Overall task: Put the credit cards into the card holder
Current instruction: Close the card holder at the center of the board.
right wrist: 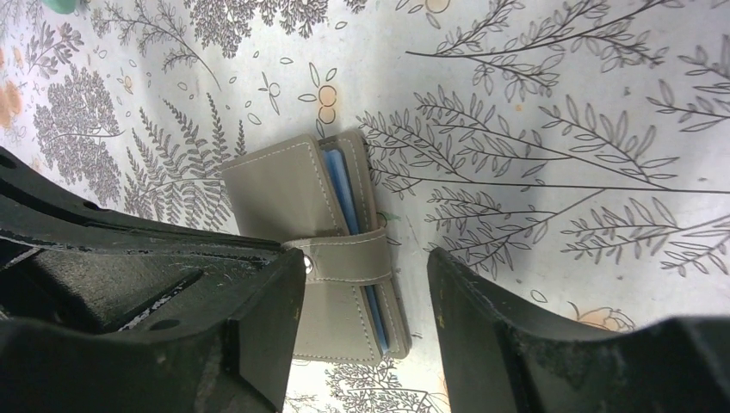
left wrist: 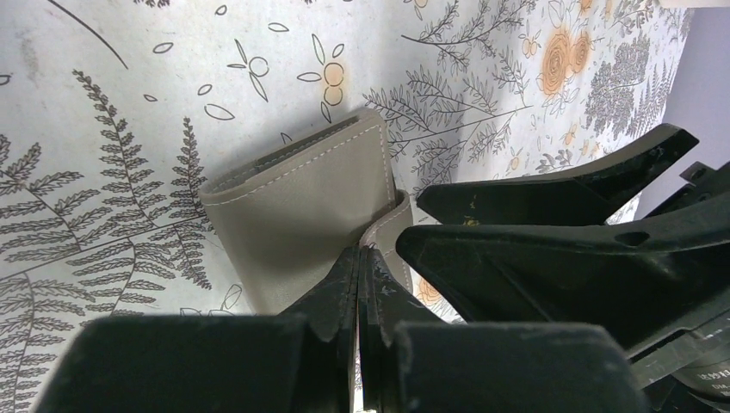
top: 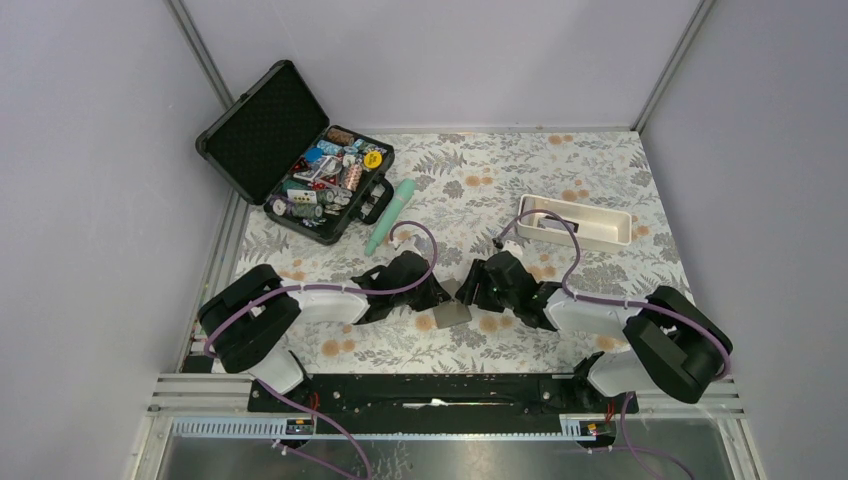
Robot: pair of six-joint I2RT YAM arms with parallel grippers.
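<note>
Floral-print counter (top: 600, 170) inside grey walls. Open black case (top: 265, 130) full of small items at far left, mint-green tube (top: 388, 215) just beside it, white tray (top: 600, 232) at far right.

Top view: both arms are folded low and reach inward, their hands meeting nose to nose at centre near the front edge. The card holder (top: 452, 313) is only a small grey patch under them, with no detail.

Right wrist view adds the detail: the card holder (right wrist: 284, 194) lies flat on the cloth, with its strap (right wrist: 353, 254) snapped across it. Blue credit cards (right wrist: 337, 185) show edge-on between the covers. Right hand (right wrist: 366, 258) is open and low, one finger on each side of the strap. The left one overlaps the cover and the right one is clear of it. Nothing is gripped by the right hand.

Left wrist view: left hand (left wrist: 357, 267) is fully closed, tips against the card holder (left wrist: 293, 215) where the strap wraps around its edge. Can't tell whether any material is pinched between them. No cards are visible from this side, only the stitched outer cover. The right hand's fingers (left wrist: 551, 185) come in from the right, spread apart.
</note>
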